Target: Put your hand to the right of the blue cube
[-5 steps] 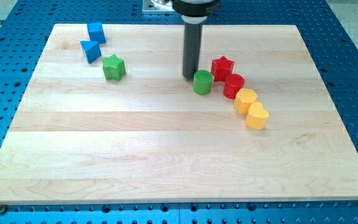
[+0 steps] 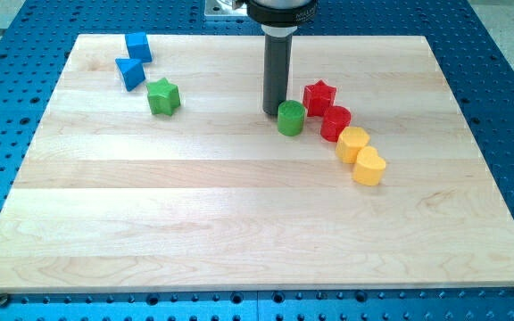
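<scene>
My tip (image 2: 272, 111) sat mid-board, touching or just beside the green cylinder (image 2: 291, 118) on its left; no gripper on this rig, just a bare rod, so nothing to spread or pinch. Right of that: red star (image 2: 319, 94), red cylinder (image 2: 335, 123), two yellow blocks (image 2: 361, 155). Blue cube (image 2: 137, 46) was well apart, top-left corner of the wooden board (image 2: 239, 223), w/ a blue triangular block (image 2: 130, 73) just below it & green star (image 2: 162, 96) nearby. Cube looked light, rigid, prob slid easily, so no contact needed, just park to its right. No legible writing or brands.
</scene>
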